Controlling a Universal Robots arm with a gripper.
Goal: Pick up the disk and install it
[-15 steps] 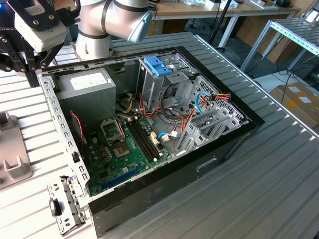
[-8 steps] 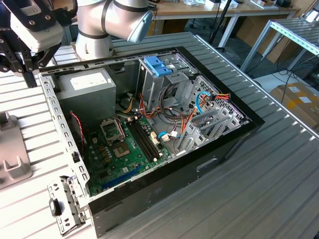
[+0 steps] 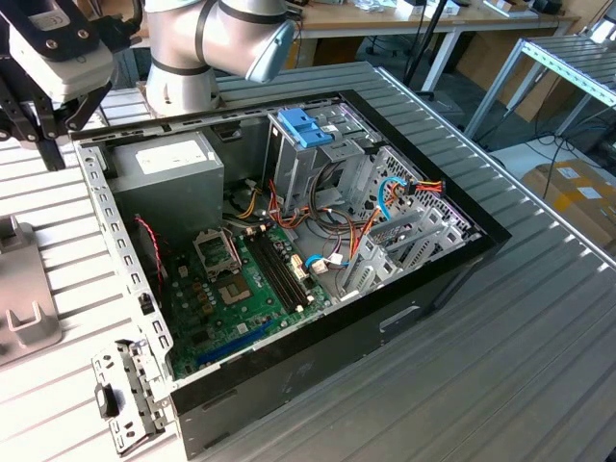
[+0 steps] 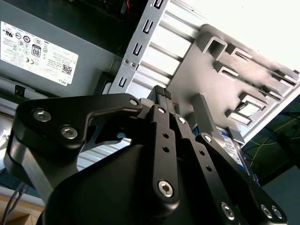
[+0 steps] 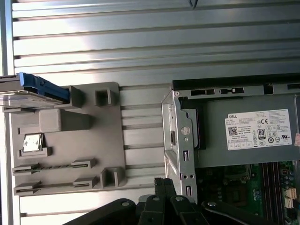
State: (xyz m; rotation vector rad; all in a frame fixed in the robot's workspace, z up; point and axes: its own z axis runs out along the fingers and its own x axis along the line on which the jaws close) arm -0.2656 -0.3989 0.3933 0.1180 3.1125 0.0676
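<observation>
One disk [image 5: 33, 89], blue-framed, rests on grey holder [image 5: 65, 140] on desk [image 5: 140, 47], apart from end effector [image 4: 163, 92]. End effector closed, empty, near computer case [image 5: 180, 136]. Good grasp likely needs opening wide, squaring to carrier frame

disk [image 5: 33, 91], dark drive in bright blue carrier, apparently standing on edge, on one end of grey fixture plate [image 5: 108, 140]

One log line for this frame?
gripper: shut, empty | disk: on grey fixture, outside case | installed: no
</observation>
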